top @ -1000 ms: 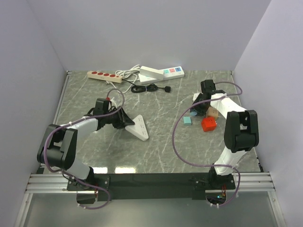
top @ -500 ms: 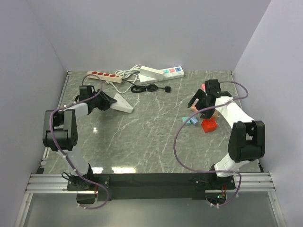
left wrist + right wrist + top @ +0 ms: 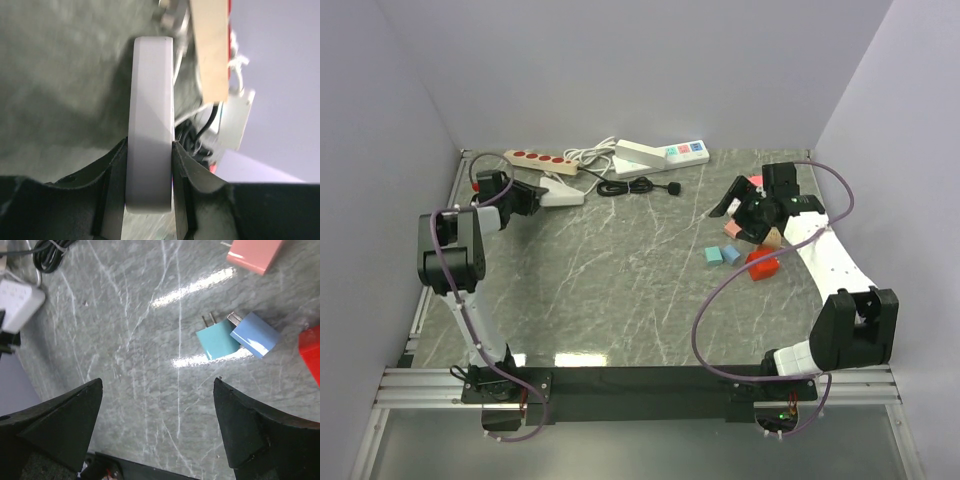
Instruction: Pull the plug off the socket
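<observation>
1. Top external view.
   - The left gripper point(image 3: 533, 196), at the upper left of the frame, is clamped on a white block point(image 3: 562, 193) just below the beige power strip point(image 3: 542, 160).
   - The blue plug lies at centre right on the table point(image 3: 620, 290), beside the teal adapter. It looks unseated, but it is too small here to confirm.
   - The right gripper point(image 3: 732, 200), jaws wide and empty, hangs at centre right near a red block point(image 3: 761, 265).
   - Risk: the loaded left gripper cannot take the plug. Reaching with the block in hand could sweep the cord or shove a strip.

2. Left wrist view.
   - The white block fills the jaws edge-on. The beige strip and a stretch of black cord lie beyond it, at upper right.
   - The plug cannot be picked out.
   - Risk: the block hides the surface ahead, so contact with the cord would go unseen. An edge grip may also let the block pivot.

3. Right wrist view.
   - The fingers point(image 3: 65, 415) stand wide apart with bare table between them.
   - A teal adapter point(image 3: 217, 340) and the blue plug point(image 3: 255, 335) lie touching at right centre. The cord coil sits in the top left corner.
   - Risk: an approach toward the upper left may snag the coil. Closing on cord instead of plug would drag the coil across the table.
</observation>
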`<action>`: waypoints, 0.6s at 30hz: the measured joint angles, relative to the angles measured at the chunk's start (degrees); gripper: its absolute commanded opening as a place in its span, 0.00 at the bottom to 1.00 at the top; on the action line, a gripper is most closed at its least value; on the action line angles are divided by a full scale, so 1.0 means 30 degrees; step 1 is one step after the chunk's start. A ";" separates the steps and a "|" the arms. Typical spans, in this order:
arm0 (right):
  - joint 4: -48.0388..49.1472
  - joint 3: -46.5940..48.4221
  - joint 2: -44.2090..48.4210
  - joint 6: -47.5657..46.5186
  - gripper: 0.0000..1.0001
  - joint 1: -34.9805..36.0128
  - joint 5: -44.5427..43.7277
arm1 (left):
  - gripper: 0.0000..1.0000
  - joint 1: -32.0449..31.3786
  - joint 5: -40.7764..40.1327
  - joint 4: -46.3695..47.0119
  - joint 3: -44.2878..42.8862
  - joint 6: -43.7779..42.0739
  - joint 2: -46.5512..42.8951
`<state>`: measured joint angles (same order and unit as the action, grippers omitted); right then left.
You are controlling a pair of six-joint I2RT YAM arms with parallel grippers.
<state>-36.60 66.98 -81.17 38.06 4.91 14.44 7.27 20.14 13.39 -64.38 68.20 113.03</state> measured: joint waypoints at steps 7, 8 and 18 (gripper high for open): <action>-0.0007 0.0000 0.0000 -0.0335 0.99 0.0364 0.0925 | 0.20 0.0291 0.0474 0.1559 -0.1996 0.1851 0.2375; 0.0000 0.0000 0.0000 -0.0386 0.99 0.0379 0.1020 | 0.26 0.0299 0.0488 0.1690 -0.2222 0.2091 0.2601; -0.0051 0.0109 -0.0313 -0.1078 1.00 0.0590 0.2025 | 0.86 0.0379 0.0087 0.1902 -0.2652 0.3424 0.3468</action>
<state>-36.75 67.31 -82.11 34.83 6.68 20.51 8.40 20.40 19.09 -72.34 78.48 123.44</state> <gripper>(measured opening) 0.994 0.814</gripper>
